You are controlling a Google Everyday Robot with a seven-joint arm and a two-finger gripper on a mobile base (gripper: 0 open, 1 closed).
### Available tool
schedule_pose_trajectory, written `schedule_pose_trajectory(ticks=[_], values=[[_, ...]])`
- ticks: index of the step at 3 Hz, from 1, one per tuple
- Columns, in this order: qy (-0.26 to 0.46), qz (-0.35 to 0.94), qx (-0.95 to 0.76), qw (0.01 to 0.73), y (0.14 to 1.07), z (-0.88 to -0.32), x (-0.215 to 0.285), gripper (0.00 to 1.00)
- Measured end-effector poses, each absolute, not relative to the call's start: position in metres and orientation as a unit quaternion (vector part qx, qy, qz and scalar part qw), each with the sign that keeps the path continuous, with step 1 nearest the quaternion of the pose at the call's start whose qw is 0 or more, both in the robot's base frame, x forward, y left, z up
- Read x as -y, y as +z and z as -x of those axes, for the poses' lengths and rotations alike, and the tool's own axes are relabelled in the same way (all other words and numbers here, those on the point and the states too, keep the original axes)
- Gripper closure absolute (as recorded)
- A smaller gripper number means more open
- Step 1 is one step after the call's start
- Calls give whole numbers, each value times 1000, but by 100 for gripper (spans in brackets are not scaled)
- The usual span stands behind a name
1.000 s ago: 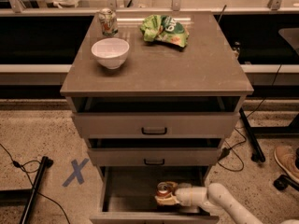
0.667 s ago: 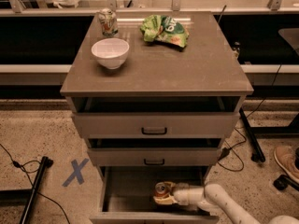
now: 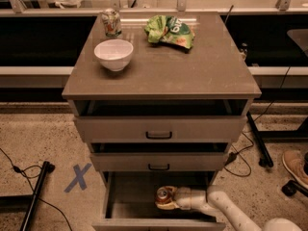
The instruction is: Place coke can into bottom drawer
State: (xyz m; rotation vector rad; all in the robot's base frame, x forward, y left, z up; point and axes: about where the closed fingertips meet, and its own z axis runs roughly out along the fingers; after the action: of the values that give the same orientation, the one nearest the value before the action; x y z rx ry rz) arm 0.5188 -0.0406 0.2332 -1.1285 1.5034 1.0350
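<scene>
Red coke can (image 3: 162,195) showing up against a grey-beige cabinet (image 3: 192,69)

Inside the grey-beige bottom drawer (image 3: 129,198), the off-white gripper (image 3: 166,201) is clasping the coke can, which is showing red sides and a silver top. The two upper drawers are wearing black handles (image 3: 159,135). On top, a white bowl (image 3: 114,55) is sitting by a pale green-and-silver can (image 3: 111,22) and a green bag (image 3: 170,31) with orange and white print. The beige speckled floor (image 3: 43,138) is carrying a blue tape X (image 3: 78,177).
</scene>
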Motion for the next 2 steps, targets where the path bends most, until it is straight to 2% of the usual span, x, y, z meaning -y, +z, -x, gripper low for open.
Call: schedule_pose_trajectory(ticks=[1, 2], values=[[419, 475, -602, 487, 228, -528, 41, 100], [408, 491, -598, 485, 222, -533, 42, 84]])
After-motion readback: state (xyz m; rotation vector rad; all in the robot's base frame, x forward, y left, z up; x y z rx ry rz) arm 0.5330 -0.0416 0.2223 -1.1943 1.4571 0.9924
